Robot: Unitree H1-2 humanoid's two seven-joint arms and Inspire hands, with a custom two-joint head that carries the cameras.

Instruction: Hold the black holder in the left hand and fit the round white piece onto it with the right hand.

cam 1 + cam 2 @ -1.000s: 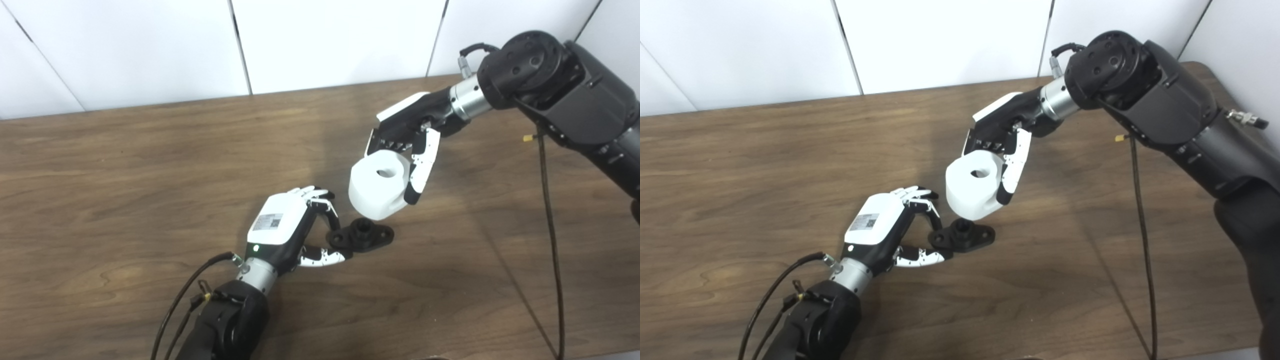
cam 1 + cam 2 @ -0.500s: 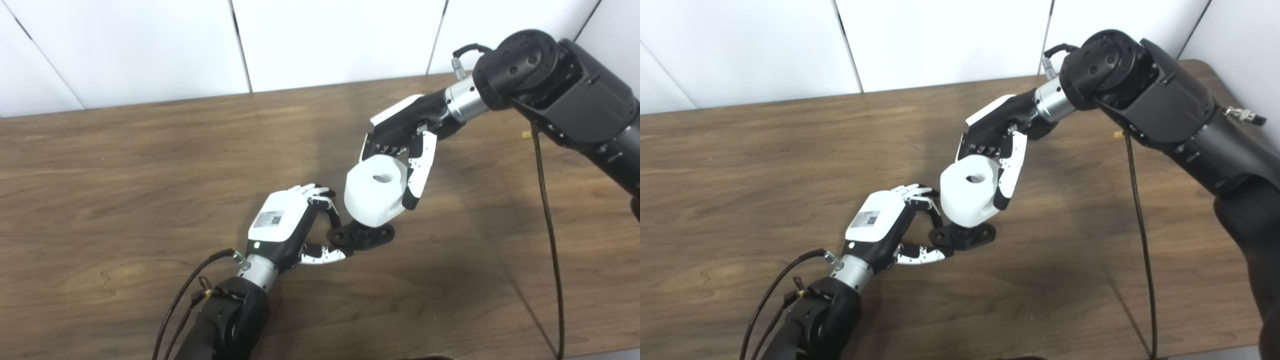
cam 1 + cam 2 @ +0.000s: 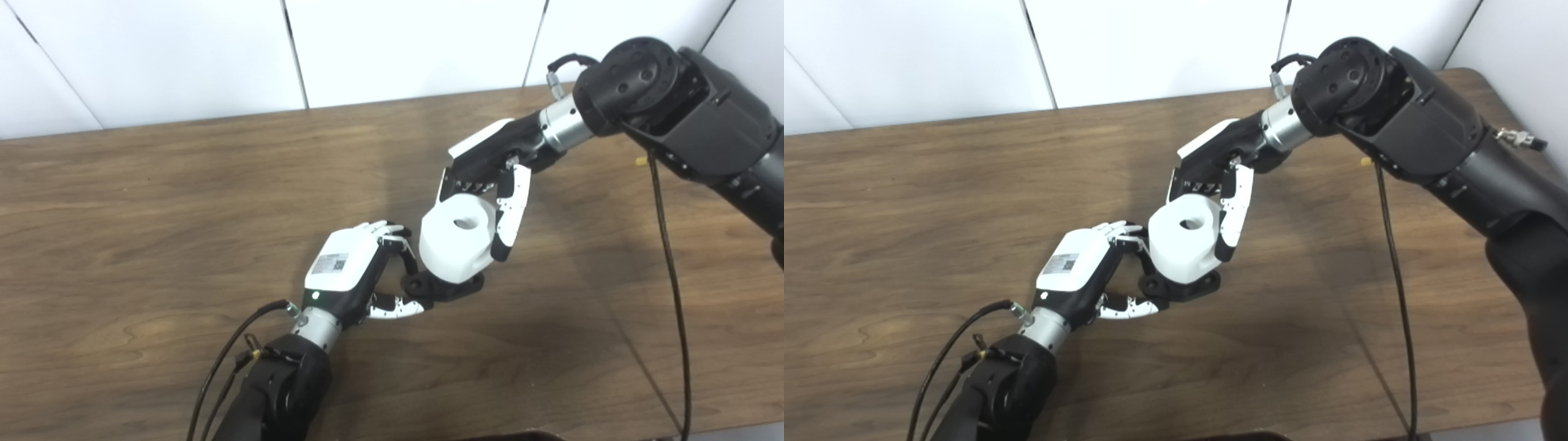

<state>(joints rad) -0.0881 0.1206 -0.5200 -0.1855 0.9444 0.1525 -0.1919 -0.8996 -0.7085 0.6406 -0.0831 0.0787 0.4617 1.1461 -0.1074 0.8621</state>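
1. A brown wooden table (image 3: pixel 153 202) stands before a white panelled wall (image 3: pixel 398 49).
2. The black holder (image 3: pixel 444 288) lies on the table, near its middle.
3. The left hand (image 3: pixel 355 275) grips the holder's left end, fingers closed around it.
4. The round white piece (image 3: pixel 456 239) is just above the holder, not yet on it.
5. The right hand (image 3: pixel 490 177), above and right of the holder, is closed around the white piece.

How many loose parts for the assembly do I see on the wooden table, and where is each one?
2. The round white piece is in the right hand, just above the black holder, which the left hand holds at its left end on the table. Nothing else shows.
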